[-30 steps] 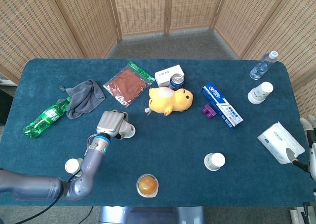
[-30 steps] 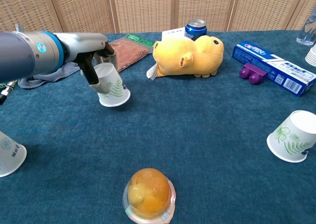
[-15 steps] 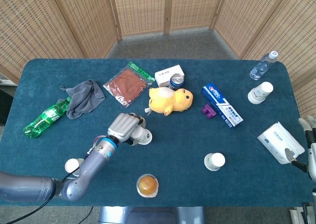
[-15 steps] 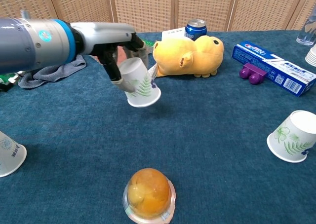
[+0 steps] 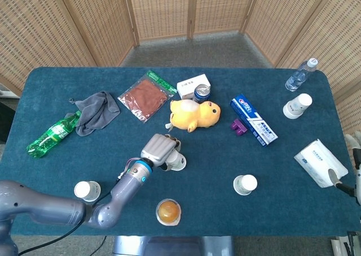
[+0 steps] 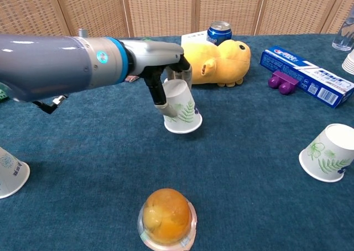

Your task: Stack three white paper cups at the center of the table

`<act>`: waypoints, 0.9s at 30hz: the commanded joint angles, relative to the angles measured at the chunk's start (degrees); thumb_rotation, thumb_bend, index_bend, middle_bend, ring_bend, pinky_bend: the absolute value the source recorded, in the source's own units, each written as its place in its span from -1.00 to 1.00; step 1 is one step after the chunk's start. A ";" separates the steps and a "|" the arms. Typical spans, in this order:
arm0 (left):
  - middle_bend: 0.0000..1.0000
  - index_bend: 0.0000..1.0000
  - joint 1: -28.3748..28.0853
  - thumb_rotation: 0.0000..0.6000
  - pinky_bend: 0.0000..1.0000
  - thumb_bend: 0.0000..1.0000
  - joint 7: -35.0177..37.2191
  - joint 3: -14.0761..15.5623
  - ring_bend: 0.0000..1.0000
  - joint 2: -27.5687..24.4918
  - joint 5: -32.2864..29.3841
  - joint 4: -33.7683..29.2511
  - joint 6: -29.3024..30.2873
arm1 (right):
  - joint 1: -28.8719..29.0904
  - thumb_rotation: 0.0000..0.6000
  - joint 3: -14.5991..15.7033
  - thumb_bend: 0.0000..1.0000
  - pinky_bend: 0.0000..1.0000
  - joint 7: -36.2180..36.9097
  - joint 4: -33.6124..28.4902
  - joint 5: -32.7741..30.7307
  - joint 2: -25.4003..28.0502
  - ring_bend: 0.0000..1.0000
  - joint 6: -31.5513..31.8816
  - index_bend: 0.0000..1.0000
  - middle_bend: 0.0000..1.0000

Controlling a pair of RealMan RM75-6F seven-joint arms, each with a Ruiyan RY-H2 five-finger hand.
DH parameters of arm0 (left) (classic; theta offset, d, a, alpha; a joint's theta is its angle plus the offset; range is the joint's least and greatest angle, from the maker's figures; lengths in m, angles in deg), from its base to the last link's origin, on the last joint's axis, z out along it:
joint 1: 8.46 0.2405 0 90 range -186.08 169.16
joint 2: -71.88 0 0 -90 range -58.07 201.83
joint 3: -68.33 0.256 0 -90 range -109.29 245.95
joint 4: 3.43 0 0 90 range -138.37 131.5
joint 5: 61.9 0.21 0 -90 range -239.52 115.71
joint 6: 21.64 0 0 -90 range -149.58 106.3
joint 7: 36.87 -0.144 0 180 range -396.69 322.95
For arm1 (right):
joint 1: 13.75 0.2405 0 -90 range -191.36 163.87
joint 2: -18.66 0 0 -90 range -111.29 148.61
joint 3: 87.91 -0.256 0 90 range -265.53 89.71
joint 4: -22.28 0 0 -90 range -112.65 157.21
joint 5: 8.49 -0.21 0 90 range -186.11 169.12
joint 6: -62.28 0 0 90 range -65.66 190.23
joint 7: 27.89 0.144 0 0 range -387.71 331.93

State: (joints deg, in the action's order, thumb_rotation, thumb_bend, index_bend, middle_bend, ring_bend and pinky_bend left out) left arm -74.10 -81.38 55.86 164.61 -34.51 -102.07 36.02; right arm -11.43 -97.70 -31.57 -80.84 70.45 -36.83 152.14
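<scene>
Over the last second the left hand (image 6: pixel 166 77) has carried its white paper cup (image 6: pixel 181 107) rightward from the table's left part to near centre, just in front of the yellow plush duck (image 6: pixel 213 60), so the first cup is nearly positioned. Fingers stay clamped on the cup, which is inverted, tilted and fern-printed. The right hand's (image 5: pixel 356 154) fingers cannot be judged at the frame edge.

On your tabletop (image 5: pixel 214 160), your left hand (image 5: pixel 159 150) holds a paper cup (image 6: pixel 181 107) near the middle, just in front of the plush toy (image 5: pixel 193 114). A second cup (image 5: pixel 245 184) lies to its right, a third cup (image 5: pixel 87 190) far left, and a jelly pot (image 5: pixel 168 211) sits at the front edge between them.
</scene>
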 commanded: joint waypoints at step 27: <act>-1.00 -0.92 -3.53 1.00 -0.62 -0.52 -4.58 -0.60 -1.00 -2.35 -3.42 -6.88 6.62 | -0.17 1.00 0.04 -0.36 -0.96 0.66 0.15 0.03 0.37 -1.00 -0.02 -0.76 -0.96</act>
State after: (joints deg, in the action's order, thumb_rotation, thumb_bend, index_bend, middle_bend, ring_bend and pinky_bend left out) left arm -79.05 -87.02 54.94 165.73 -40.55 -105.02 41.66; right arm -11.59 -97.66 -30.91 -80.70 70.48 -36.47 152.13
